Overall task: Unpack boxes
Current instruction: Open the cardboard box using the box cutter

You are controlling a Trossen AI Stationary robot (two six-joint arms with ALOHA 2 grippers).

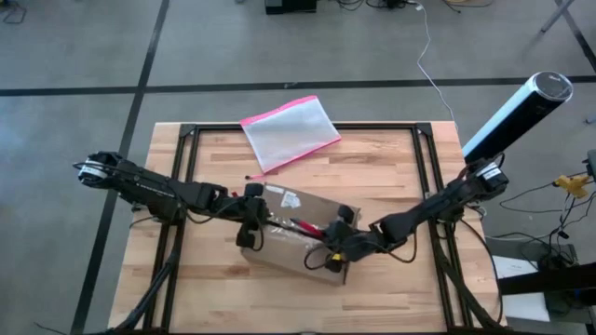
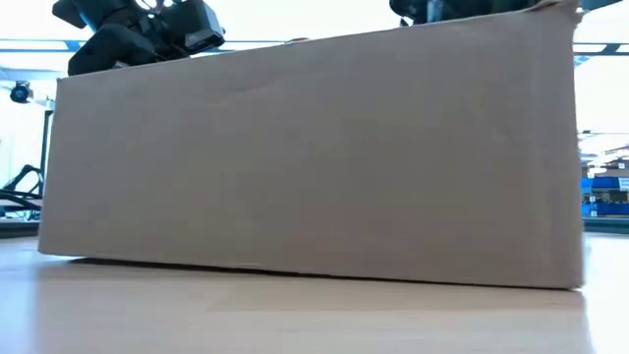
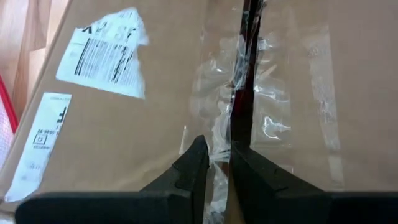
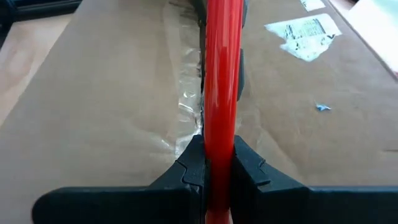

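The brown cardboard box (image 1: 298,258) lies flat near the middle of the table, its flaps closed and its taped seam (image 3: 214,93) and white labels (image 3: 106,53) facing up. It fills the low view (image 2: 314,157). My left gripper (image 1: 251,233) stands over the box's left end, its fingers (image 3: 217,146) close together at the seam. My right gripper (image 1: 333,249), over the box's right end, is shut on a red rod-like tool (image 1: 307,226) that lies along the seam. My left gripper has a crumpled ridge of the clear tape (image 3: 217,134) between its fingertips, at the seam's left end. The fingers slant down onto the box top and lie along the seam. Whether they truly pinch the tape does not show. My right gripper pinches the red tool's shaft (image 4: 219,134) between its two fingers. The fingers point along the tool, slanting down from the table's right side. The tool reaches forward over the seam, its far end (image 4: 221,18) low against the tape.
A translucent pouch with pink edges (image 1: 289,130) lies at the table's far edge, apart from the box. A dark and white cylinder (image 1: 517,112) stands beyond the far right corner. Bare wood shows near the front edge (image 1: 279,307).
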